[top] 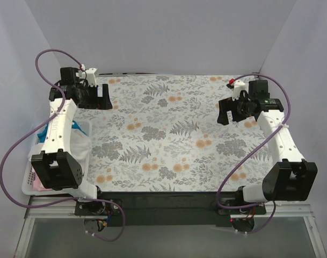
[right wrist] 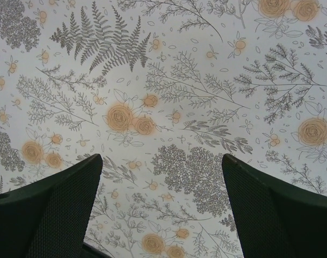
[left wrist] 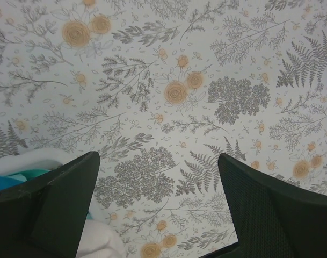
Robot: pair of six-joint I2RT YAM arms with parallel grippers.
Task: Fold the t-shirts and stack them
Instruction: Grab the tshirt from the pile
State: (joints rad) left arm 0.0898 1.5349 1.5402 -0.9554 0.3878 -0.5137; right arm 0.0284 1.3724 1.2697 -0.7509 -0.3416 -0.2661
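The floral table cover (top: 168,140) fills nearly the whole work surface, its grey ferns and orange blooms lying flat from the near edge to the far wall. The left arm (top: 58,126) reaches from its base at the near left towards the far left corner, and the right arm (top: 281,137) reaches from the near right up along the right side. Under the left arm, at the left edge of the cover, stands the white slotted basket (top: 87,127), and the shirts lie heaped in it, unfolded: the white t-shirt (top: 80,145) spills over the basket's right side, the teal-blue t-shirt (top: 45,130) shows just left of the arm, and a bit of the pink t-shirt (top: 38,185) shows at the near left corner. In the left wrist view the white t-shirt (left wrist: 101,239) and a scrap of the teal-blue t-shirt (left wrist: 13,177) show at the lower left, behind one finger. The left gripper (top: 101,95) (left wrist: 158,209) hangs over bare cover at the far left with its fingers wide apart and nothing between them. The right gripper (top: 223,112) (right wrist: 160,209) hangs over bare cover at the right, its fingers also spread wide and holding nothing. Purple cables (top: 15,145) loop from each arm down to the bases.
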